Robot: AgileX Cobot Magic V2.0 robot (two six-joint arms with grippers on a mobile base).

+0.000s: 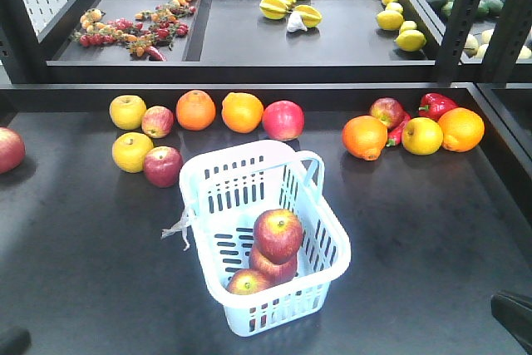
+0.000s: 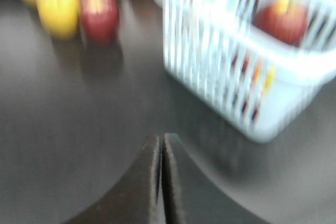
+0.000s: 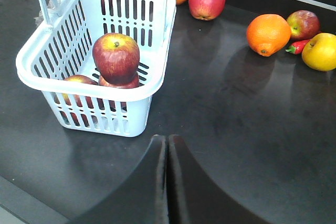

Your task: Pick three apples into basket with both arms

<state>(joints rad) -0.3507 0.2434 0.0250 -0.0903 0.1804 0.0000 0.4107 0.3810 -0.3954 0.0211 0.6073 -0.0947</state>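
My left gripper (image 2: 160, 153) has its two black fingers pressed together with nothing between them, hanging low over the dark tabletop (image 2: 79, 129); that wrist view is smeared with blur, so I make out only the basket (image 2: 236, 72) up to the right of the fingertips and a red apple beside yellow fruit at top left. My right gripper (image 3: 166, 153) is likewise closed tight and empty, its tips pointing toward the near corner of the basket (image 3: 142, 95) but clear of it. In the front view only a black sliver of my right arm (image 1: 511, 315) shows at the lower right corner and a bit of my left arm (image 1: 12, 340) at the lower left, both well apart from the basket (image 1: 328, 268). The basket stands upright on the table, its long axis running diagonally from far left to near right, handles raised, a white tie strip (image 1: 178, 229) hanging off its left rim. Inside lie the three apples (image 1: 278, 234): one sits on top of another with its stem dimple up, the third low in the near corner. Beyond it, along the back of the black table (image 1: 432, 230), are oranges (image 1: 196, 110), yellow fruits (image 1: 127, 111), more red apples and a red pepper (image 1: 435, 105); a raised black shelf (image 1: 332, 43) behind holds starfruit, lemons and small red and orange produce.
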